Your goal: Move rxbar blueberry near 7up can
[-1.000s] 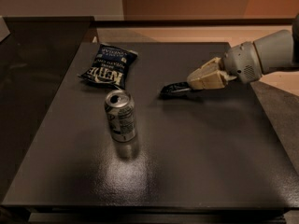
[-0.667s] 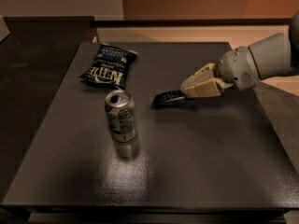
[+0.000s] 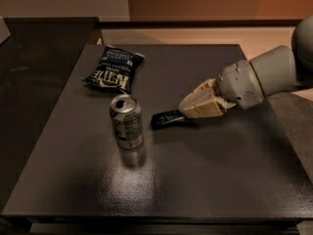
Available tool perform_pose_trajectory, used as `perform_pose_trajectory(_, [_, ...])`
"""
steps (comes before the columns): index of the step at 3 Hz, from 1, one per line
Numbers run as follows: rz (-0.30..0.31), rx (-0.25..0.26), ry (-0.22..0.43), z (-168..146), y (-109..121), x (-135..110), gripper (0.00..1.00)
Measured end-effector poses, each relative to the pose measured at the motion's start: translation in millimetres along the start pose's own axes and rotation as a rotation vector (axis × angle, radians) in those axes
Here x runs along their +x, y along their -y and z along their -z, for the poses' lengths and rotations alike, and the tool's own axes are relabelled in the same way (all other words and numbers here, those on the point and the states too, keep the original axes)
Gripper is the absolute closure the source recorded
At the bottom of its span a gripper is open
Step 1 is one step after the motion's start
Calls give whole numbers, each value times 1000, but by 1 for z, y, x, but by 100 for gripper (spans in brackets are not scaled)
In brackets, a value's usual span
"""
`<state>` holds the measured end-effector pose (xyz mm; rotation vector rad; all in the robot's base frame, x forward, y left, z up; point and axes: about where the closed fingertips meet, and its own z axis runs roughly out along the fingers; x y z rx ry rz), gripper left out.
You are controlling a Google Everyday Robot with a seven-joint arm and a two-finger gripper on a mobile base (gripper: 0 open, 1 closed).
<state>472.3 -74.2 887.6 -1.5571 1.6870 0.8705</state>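
Note:
The 7up can (image 3: 126, 121) stands upright, silvery with fine print, left of the table's middle. The rxbar blueberry (image 3: 167, 119), a small flat dark bar, sits just right of the can with a small gap between them. My gripper (image 3: 190, 111) comes in from the right on a grey arm; its cream fingers (image 3: 200, 102) are opening at the bar's right end, low over the table. The bar's right end is hidden between the fingers.
A crinkled dark-blue Kettle chip bag (image 3: 113, 70) lies behind the can at the back left. The dark table (image 3: 195, 180) ends at a front edge low in the view. A darker counter (image 3: 34, 72) lies to the left.
My gripper has carried the bar leftward and toward the front, from the table's right middle to just beside the can. The can and chip bag have not moved.

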Motion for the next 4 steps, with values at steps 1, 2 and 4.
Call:
perform_pose_trajectory(1, [21, -24, -10, -10, -11, 0, 37])
perform_pose_trajectory(2, [22, -27, -10, -11, -11, -1, 14])
perform_pose_trajectory(4, [25, -30, -11, -13, -12, -2, 0])
